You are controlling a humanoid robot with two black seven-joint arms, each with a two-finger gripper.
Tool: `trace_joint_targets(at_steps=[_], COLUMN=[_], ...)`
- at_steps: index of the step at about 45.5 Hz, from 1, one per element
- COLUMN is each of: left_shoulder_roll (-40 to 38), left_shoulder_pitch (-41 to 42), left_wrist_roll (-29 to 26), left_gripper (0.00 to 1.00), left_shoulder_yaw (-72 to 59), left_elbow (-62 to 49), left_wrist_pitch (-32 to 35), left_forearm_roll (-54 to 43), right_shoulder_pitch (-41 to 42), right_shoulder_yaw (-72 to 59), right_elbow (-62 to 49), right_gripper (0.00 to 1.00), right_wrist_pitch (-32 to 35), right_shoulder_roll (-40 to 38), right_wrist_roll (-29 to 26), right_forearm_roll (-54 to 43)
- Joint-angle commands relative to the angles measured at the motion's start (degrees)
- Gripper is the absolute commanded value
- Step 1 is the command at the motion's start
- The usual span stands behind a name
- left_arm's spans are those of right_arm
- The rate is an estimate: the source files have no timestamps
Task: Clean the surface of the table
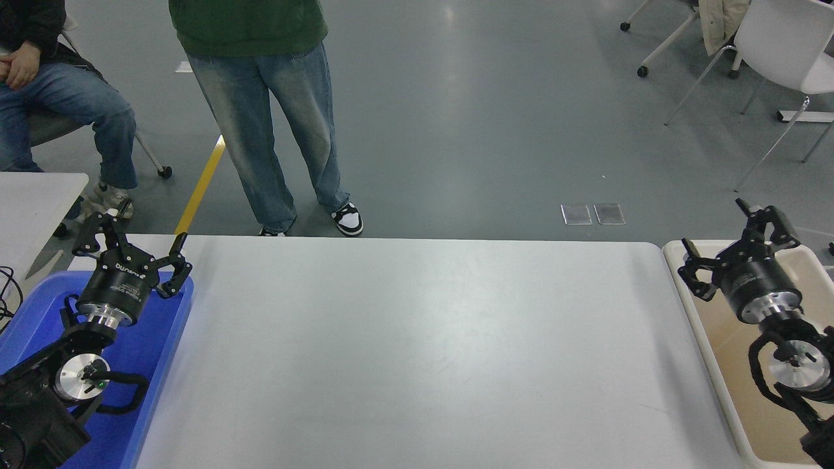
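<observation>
The table surface [417,352] is a wide matte white top filling the middle of the head view, with nothing lying on it. My right gripper [739,238] is open and empty, raised over the far end of the beige bin at the table's right. My left gripper [130,244] is open and empty, parked over the blue tray at the lower left.
A blue tray [166,345] lies at the table's left edge and a beige bin [707,365] stands at its right. A person in jeans [273,130] stands at the far side; another sits at the upper left [58,98]. A smaller white tabletop corner [32,202] shows at left.
</observation>
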Motion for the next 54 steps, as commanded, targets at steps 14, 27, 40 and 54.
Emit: trace_joint_targets(at_steps=[14, 27, 40, 54], left_shoulder_roll=[-0.03, -0.03, -0.03, -0.03], left_shoulder_pitch=[-0.07, -0.07, -0.07, -0.07], left_wrist_roll=[0.09, 0.09, 0.09, 0.09], left_gripper=[1.00, 1.00, 1.00, 1.00], left_shoulder_yaw=[0.00, 0.00, 0.00, -0.09], left_elbow=[-0.01, -0.09, -0.01, -0.01], left_wrist_pitch=[-0.18, -0.26, -0.35, -0.26], left_forearm_roll=[0.00, 0.00, 0.00, 0.00], right_shoulder_pitch=[-0.87, -0.08, 1.32, 3.00], right_shoulder_yaw=[0.38, 0.38, 0.38, -0.14], right_elbow=[-4.32, -5.90, -7.57, -10.74], right_gripper=[1.00, 1.00, 1.00, 1.00], right_wrist_pitch=[0.32, 0.32, 0.32, -2.41], right_shoulder_roll=[15.50, 15.41, 15.41, 15.41], right_wrist_roll=[8.96, 8.96, 8.96, 11.69], right_forearm_roll=[-8.91, -9.00, -9.00, -15.94])
